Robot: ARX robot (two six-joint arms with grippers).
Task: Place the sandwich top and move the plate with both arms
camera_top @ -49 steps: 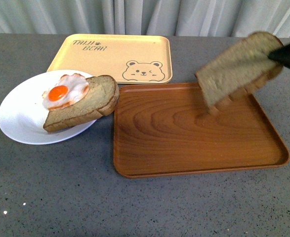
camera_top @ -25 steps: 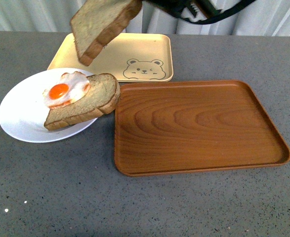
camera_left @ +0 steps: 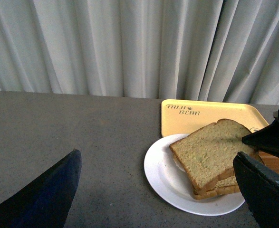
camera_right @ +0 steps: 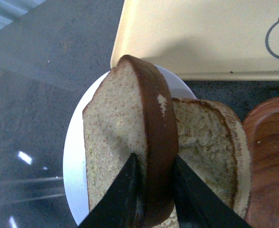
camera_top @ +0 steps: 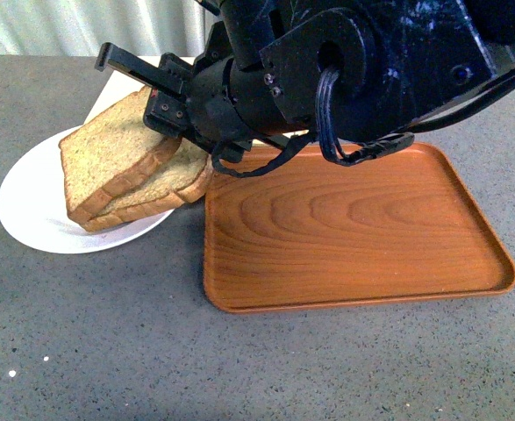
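My right gripper (camera_right: pixel 154 159) clamps the top (camera_top: pixel 108 158) by its crust, over the lower slice (camera_top: pixel 185 180) on the plate (camera_top: pixel 29 210) at left, my left gripper (camera_left: pixel 157 159) spread empty; the bread seems light and soft, so I'd pinch gently

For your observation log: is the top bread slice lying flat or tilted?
Tilted: the sandwich top leans on the lower slice, its crusty edge pinched by the fingers of the right gripper.
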